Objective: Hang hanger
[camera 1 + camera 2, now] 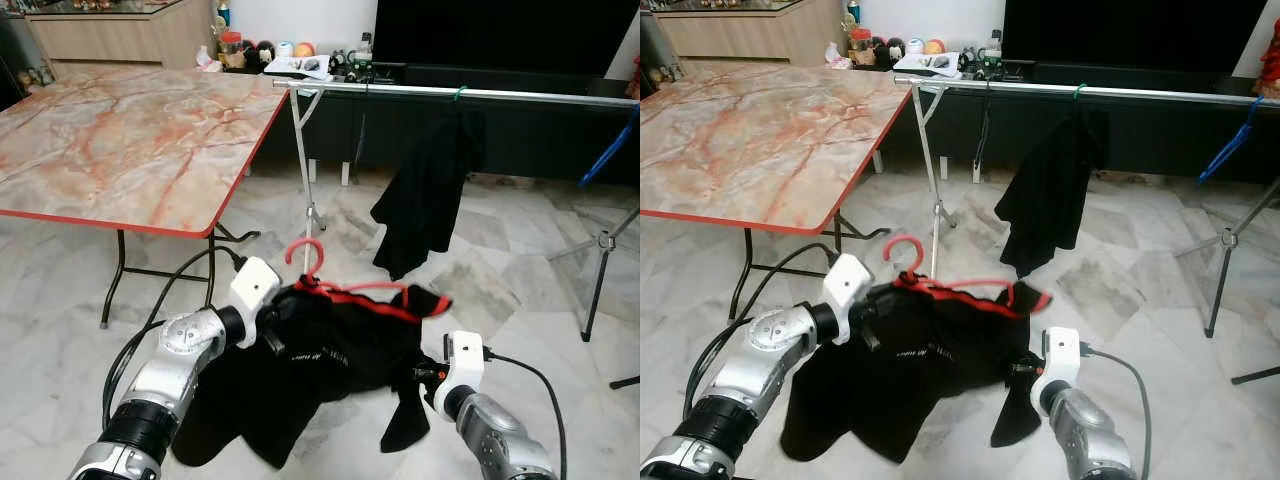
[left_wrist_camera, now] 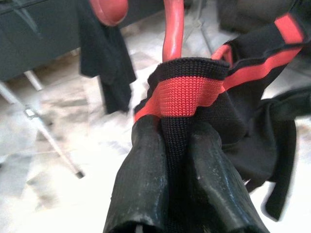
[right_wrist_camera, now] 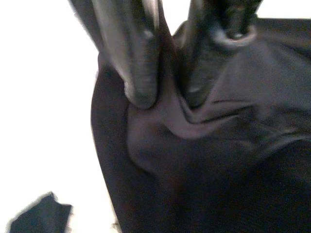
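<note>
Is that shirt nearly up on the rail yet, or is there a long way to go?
Done: the black shirt already sits on the red hanger. In hand: the left gripper pinches the collar by the hook, and the right gripper pinches the shirt's far side, holding it low above the floor. Left: lifting it and hooking it onto the metal rail, beside the black garment hanging there.

Even, soft daylight fills my head views; the marble floor point(image 1: 500, 270) shines pale with faint sheen and only weak shadows. Both stay sharp. My left wrist view blurs behind the crisp knit collar point(image 2: 187, 92). My right wrist view is soft throughout, its background blown out white around dark cloth point(image 3: 218, 170).
</note>
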`<state>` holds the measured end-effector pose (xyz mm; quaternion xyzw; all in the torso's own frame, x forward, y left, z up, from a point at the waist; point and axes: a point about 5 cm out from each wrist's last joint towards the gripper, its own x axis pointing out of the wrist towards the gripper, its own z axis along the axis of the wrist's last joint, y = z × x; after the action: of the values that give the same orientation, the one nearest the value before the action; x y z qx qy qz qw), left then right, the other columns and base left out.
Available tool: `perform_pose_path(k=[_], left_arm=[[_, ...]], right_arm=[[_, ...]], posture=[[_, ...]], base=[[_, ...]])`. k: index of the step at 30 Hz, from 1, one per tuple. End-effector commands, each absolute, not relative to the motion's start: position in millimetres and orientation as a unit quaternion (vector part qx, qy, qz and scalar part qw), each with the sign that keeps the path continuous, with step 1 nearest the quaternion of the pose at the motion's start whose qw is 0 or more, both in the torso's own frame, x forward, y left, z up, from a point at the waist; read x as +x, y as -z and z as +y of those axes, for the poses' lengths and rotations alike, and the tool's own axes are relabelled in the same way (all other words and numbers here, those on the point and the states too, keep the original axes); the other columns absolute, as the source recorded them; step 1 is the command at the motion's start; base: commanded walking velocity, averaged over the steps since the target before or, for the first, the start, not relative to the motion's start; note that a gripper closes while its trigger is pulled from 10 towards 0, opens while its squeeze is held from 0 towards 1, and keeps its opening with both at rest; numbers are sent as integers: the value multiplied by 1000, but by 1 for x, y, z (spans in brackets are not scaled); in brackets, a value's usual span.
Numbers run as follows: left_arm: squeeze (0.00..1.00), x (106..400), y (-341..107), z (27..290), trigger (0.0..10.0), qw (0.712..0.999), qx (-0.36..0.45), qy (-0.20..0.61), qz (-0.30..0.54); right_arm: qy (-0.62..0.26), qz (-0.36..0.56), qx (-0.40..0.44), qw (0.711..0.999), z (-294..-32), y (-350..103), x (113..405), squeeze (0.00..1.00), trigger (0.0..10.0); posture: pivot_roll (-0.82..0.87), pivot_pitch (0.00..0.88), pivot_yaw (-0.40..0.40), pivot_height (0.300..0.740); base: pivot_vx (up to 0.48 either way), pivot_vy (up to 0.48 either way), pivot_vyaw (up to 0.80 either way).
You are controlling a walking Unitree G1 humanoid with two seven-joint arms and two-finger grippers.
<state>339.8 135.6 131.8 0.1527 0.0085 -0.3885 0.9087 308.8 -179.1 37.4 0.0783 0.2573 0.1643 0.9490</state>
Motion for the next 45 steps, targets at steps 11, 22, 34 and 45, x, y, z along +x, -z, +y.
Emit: perform_pose_path(k=[11,22,34,45], left_arm=[[0,341,-111,162,0,902,262,340,49],[0,310,-94,149,0,776,351,519,68],[0,314,-100,154,10000,780,332,525,79],[0,315,-105,151,10000,779,310,538,82]], right_arm=[[-248,243,-38,937,-199,-65,308,1000,10000],[-342,268,-174,884,-218,-63,296,0,10000],[-522,270,-232,775,-211,-59,269,0,10000],[-485,321,-379,719,-228,-32,270,0,10000]], posture=[[38,85,27,740],[46,83,30,740],[50,74,32,740],[58,53,36,740]], base=[[0,0,0],[0,0,0],[0,0,0],[0,0,0]])
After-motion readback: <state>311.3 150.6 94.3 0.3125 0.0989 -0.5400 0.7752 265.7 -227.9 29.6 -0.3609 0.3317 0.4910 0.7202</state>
